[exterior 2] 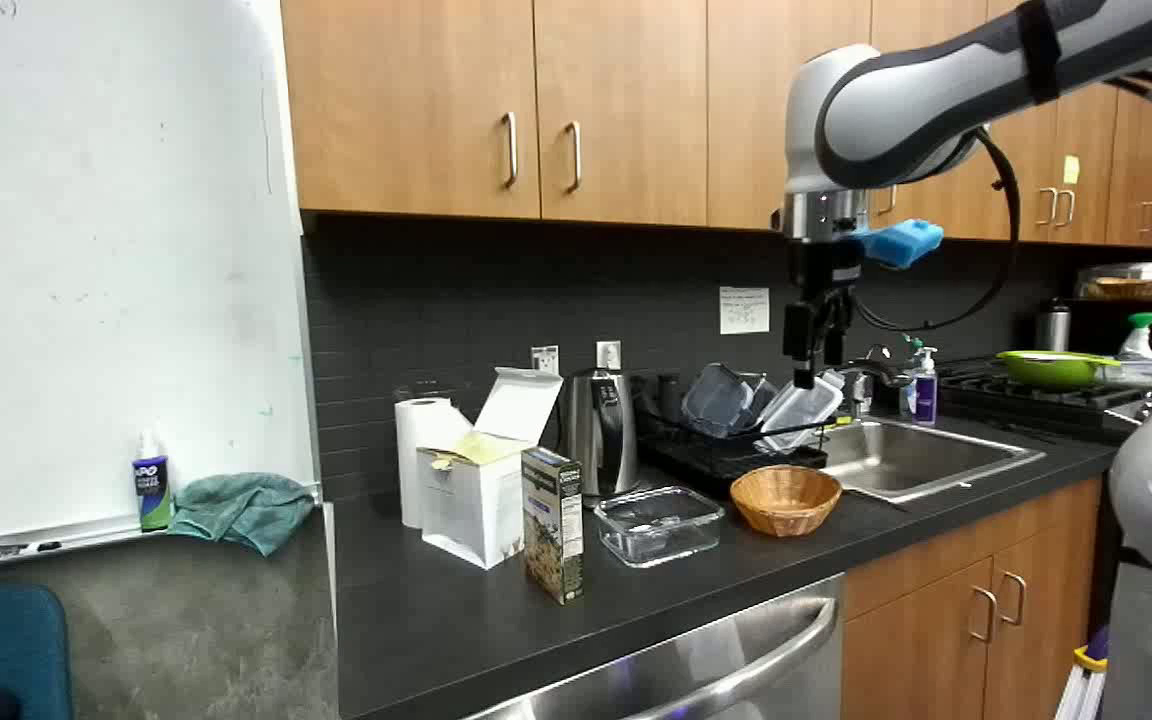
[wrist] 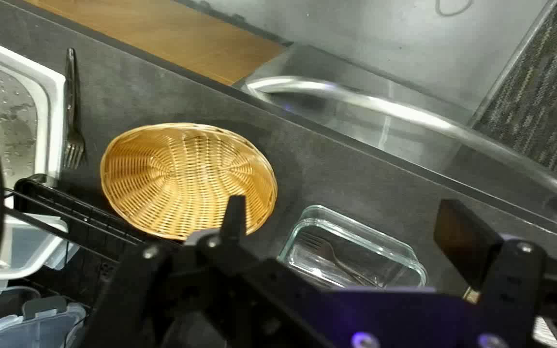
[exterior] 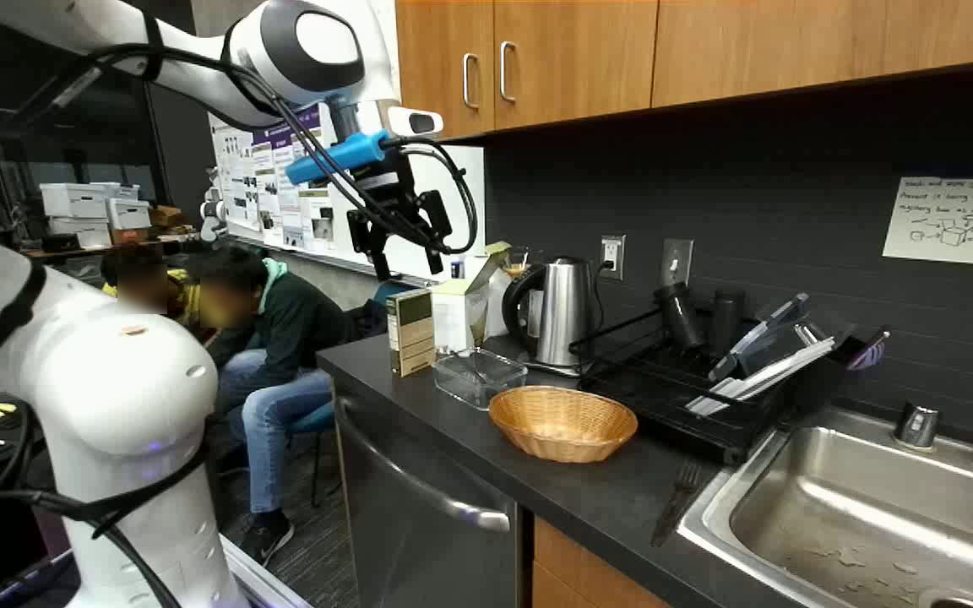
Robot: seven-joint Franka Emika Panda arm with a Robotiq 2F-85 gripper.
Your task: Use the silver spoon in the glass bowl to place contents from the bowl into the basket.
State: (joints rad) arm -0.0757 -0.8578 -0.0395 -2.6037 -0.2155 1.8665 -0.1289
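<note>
While tool (exterior: 408,268) hovers, glass bowl (exterior 2: 661,545), basket (exterior: 567,435) below

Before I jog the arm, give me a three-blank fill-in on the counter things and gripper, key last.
The clear rectangular glass bowl holds a tined ____.
The black two-fingered gripper is not shut but ____.
The oval tan wicker basket stands ____ the bowl and the stainless-steel sink.
Missing words: fork; open; between.
</note>
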